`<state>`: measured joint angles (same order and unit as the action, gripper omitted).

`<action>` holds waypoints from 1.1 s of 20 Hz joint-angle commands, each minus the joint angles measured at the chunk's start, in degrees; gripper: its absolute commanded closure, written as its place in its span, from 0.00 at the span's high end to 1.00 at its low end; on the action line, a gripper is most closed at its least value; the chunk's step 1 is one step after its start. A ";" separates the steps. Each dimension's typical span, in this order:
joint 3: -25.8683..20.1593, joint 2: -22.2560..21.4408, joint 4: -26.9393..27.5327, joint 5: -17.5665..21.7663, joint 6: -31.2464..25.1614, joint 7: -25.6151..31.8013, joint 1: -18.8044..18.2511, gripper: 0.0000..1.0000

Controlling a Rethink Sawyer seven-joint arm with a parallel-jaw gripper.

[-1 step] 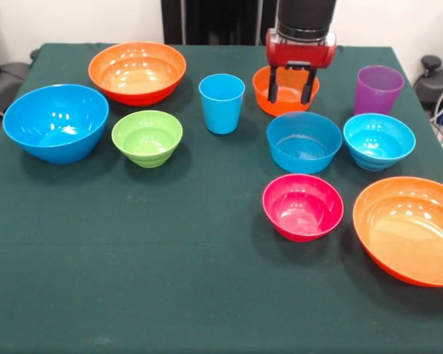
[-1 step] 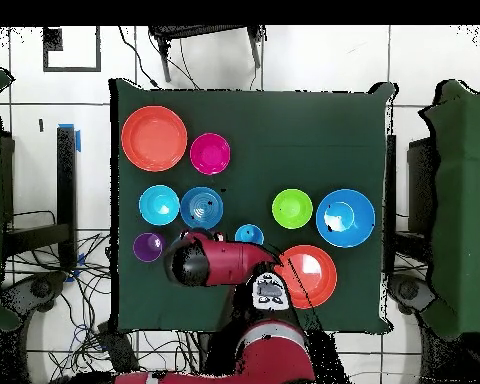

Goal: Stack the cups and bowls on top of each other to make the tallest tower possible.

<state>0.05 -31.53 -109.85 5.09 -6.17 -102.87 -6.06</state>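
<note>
My gripper (image 1: 289, 88) hangs open just in front of a small orange bowl (image 1: 284, 99) at the back, with nothing between its fingers. The light blue cup (image 1: 221, 103) (image 2: 249, 234) stands to its left in the front view, and the purple cup (image 1: 378, 90) (image 2: 147, 246) to its right. In front of the gripper are a blue bowl (image 1: 304, 141), a cyan bowl (image 1: 379, 141) and a pink bowl (image 1: 303, 206). Every piece stands alone; no tower shows. From overhead the arm (image 2: 214, 262) hides the small orange bowl.
A large orange bowl (image 1: 410, 228) sits at the front right. On the left are a green bowl (image 1: 147, 137), a large blue bowl (image 1: 55, 122) and another large orange bowl (image 1: 137, 71). The green tablecloth (image 1: 133, 280) covers the table.
</note>
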 commanded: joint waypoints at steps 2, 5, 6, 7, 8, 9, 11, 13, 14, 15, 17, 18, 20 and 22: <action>-3.99 4.78 5.60 2.60 8.25 -6.28 0.60 1.00; -3.15 6.06 6.72 3.38 13.83 -6.76 0.90 1.00; -2.76 6.19 6.74 3.57 15.50 -6.94 1.16 1.00; -2.47 6.43 6.82 3.68 16.95 -7.09 1.35 1.00; -2.22 6.48 6.69 3.78 18.28 -7.31 1.55 1.00; -2.11 6.55 6.62 3.72 19.10 -7.41 1.63 1.00; -2.35 6.56 6.61 3.71 20.00 -7.31 1.32 1.00; -2.91 6.60 6.27 3.61 20.78 -7.41 0.82 1.00; -3.14 6.80 6.21 3.56 20.71 -7.24 0.58 1.00; -3.42 6.99 6.18 3.43 20.42 -7.07 0.32 1.00; -3.66 7.49 6.37 3.32 20.49 -6.74 -0.04 1.00; -3.78 7.60 6.33 3.34 20.35 -6.67 -0.21 1.00; -4.02 7.80 6.25 3.36 20.08 -6.52 -0.56 1.00; -4.35 7.66 5.97 3.47 19.31 -6.37 -0.93 1.00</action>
<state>0.32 -25.65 -108.07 6.13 13.82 -102.87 -6.12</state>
